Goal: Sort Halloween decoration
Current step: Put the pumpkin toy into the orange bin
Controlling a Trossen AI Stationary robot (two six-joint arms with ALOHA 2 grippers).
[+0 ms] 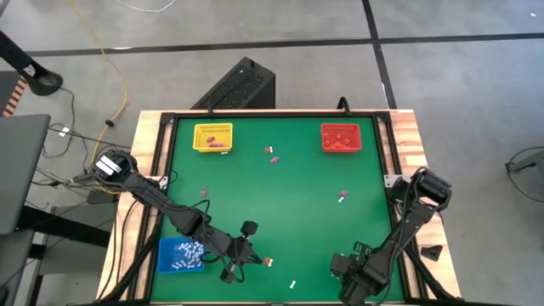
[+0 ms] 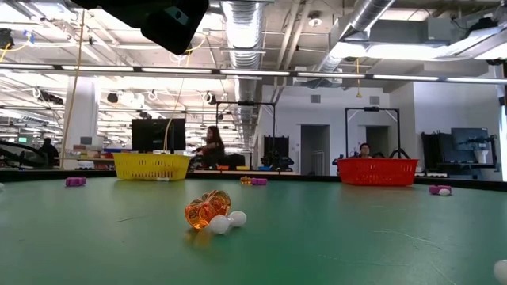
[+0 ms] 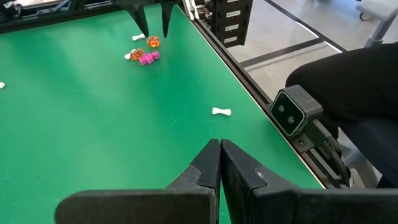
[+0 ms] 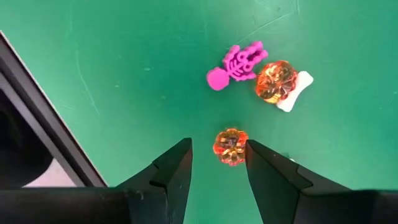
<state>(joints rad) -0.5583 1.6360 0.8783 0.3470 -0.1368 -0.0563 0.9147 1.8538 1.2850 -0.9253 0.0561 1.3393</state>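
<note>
1. Two right jaws stand released, straddling an orange pumpkin (image 4: 230,147) on the desk (image 4: 124,62).
2. Just beyond, your pink skeleton (image 4: 235,65) lies flat, head nearest those jaws.
3. Left jaws clenched, near a white bone (image 3: 221,112).

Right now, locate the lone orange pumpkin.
Right wrist view: the lone orange pumpkin lies on the green mat between the right gripper's open fingers, near the pink skeleton.
</note>
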